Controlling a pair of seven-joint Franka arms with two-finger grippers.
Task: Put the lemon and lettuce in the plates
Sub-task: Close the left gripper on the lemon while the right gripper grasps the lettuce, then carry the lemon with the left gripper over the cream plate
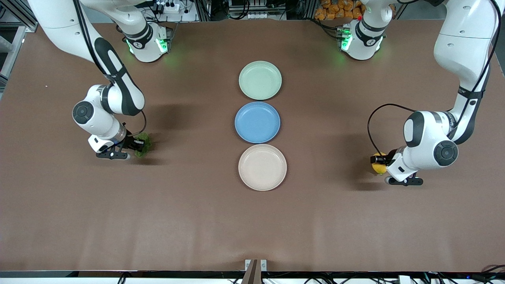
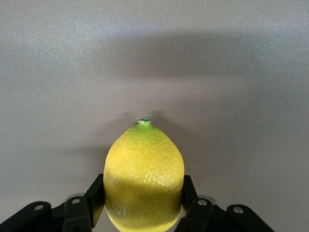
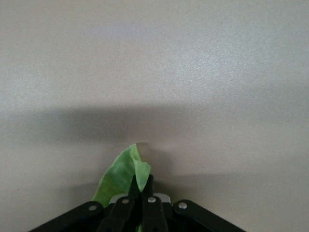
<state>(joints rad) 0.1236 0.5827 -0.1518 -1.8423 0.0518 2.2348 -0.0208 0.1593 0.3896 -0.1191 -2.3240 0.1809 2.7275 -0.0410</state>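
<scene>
Now both grippers grip their items, low at the tabletop's (image 1: 252,221) ends.
Left gripper (image 2: 144,212) clamps the lemon (image 2: 144,176), its long axis and green tip pointing straight out from the fingers; right gripper (image 3: 140,205) pinches the lettuce (image 3: 120,176); mint plate (image 1: 260,80) and beige plate (image 1: 262,167) sit mid-table.

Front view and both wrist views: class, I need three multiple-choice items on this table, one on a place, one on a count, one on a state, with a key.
1. The blue plate lies
A. between the mint plate and the beige plate
B. nearest the camera
C. under the lemon

2. Plates on the table:
A. two
B. three
C. four

3. The right gripper is
A. open over a plate
B. shut on the lettuce
C. shut on nothing

Key: 1 A, the three plates form one row; 2 B, three show; 3 B, its fingers pinch the leaf, while the left gripper clamps the lemon.
</scene>
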